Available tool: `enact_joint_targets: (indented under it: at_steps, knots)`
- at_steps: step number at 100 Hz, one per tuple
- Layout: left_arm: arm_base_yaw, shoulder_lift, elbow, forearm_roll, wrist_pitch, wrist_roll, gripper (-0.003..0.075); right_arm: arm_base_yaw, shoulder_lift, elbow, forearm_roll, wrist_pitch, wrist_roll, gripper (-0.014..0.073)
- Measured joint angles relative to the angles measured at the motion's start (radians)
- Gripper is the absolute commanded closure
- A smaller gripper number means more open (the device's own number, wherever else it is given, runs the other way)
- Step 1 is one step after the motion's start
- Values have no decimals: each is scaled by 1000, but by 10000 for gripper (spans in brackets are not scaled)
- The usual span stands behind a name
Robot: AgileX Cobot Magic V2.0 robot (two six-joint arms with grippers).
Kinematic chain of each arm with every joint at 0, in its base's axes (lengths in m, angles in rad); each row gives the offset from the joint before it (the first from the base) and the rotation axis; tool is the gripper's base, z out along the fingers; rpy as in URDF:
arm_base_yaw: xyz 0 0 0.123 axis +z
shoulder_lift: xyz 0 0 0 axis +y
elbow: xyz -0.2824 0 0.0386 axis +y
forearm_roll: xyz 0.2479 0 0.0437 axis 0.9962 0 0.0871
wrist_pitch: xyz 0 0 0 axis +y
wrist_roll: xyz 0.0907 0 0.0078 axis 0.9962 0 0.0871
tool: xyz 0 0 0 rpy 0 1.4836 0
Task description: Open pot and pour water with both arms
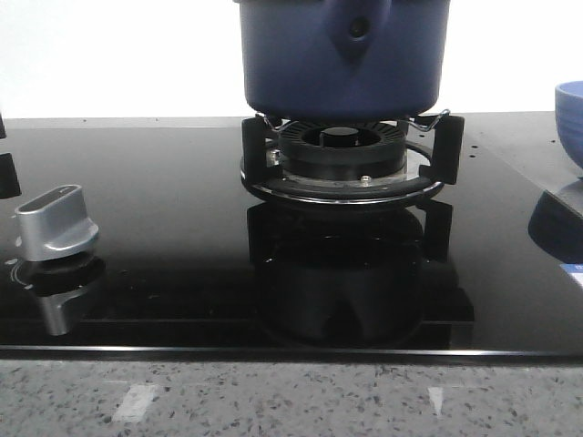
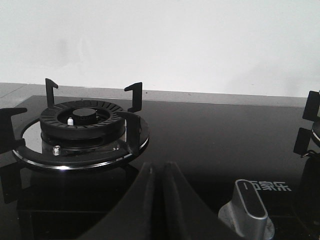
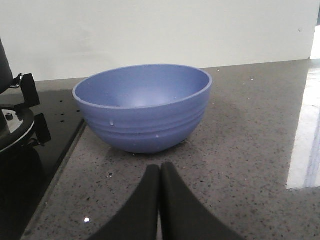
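The dark navy-blue pot stands on the burner's pan supports at the middle back of the black glass hob; its handle mount with a small round hole faces me, and its top is cut off by the frame. My left gripper is shut and empty, low over the hob beside a second, bare burner. My right gripper is shut and empty above the grey stone counter, just in front of a lighter-blue bowl. Neither gripper shows in the front view.
A silver control knob sits at the hob's left front, also seen as the knob close to my left fingers. The blue bowl is at the right edge, off the hob. The speckled counter runs along the front.
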Motion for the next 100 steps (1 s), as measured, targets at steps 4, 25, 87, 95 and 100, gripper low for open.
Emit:
enact_joint_targets:
  at_steps: [4, 25, 87, 95, 100]
  knots:
    - [0, 0, 0, 0, 0, 0, 741, 0, 0, 0, 0, 0, 0, 639]
    - [0, 0, 0, 0, 0, 0, 741, 0, 0, 0, 0, 0, 0, 639]
    - [0, 0, 0, 0, -1, 0, 741, 0, 0, 0, 0, -24, 0, 639]
    - [0, 0, 0, 0, -1, 0, 741, 0, 0, 0, 0, -38, 0, 639]
    - [0, 0, 0, 0, -2, 0, 741, 0, 0, 0, 0, -49, 0, 639]
